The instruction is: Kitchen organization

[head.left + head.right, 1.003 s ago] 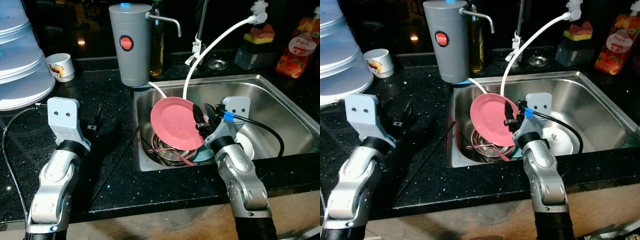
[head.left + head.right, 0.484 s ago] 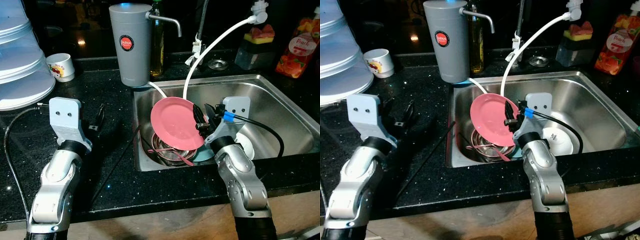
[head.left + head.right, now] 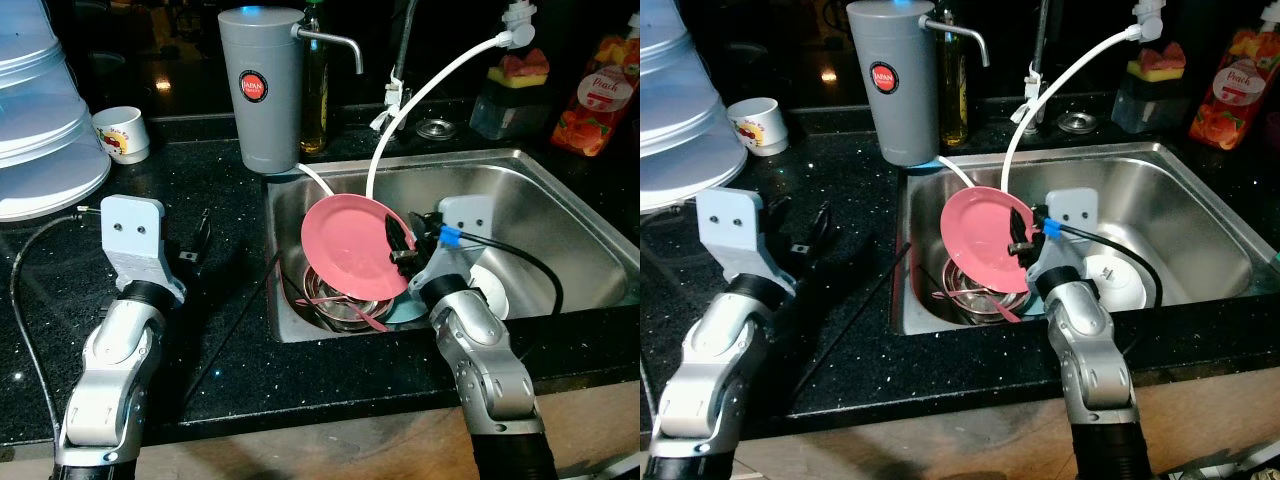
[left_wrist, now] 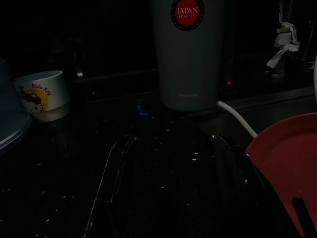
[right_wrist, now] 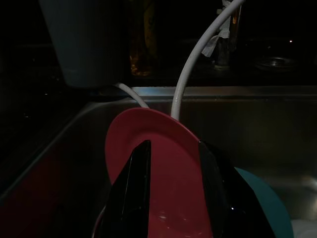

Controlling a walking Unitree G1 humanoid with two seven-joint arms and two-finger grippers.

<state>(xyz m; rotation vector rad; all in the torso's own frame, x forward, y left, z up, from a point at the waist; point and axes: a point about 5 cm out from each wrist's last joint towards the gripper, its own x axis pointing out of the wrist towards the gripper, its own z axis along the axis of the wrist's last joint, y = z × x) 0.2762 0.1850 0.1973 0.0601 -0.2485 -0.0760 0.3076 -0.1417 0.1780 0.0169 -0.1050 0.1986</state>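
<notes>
In the sink [image 3: 560, 200], the pink plate [image 3: 350, 245] leans on the dishes, the right gripper [image 3: 403, 240] open beside it. Bowls [image 3: 345, 305] are left below. Above the counter [image 3: 230, 330], the left gripper [image 3: 195, 240] is kept apart, holding nothing.

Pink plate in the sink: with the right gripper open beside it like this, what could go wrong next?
1. The right gripper is open at the edge of the pink plate, which is tilted above the metal bowl; it might slip and drop onto the dishes.
2. The white hose arcs right behind the plate; lifting could snag it.
3. The left gripper hovers open over the counter, so nothing would back up a hold.
</notes>
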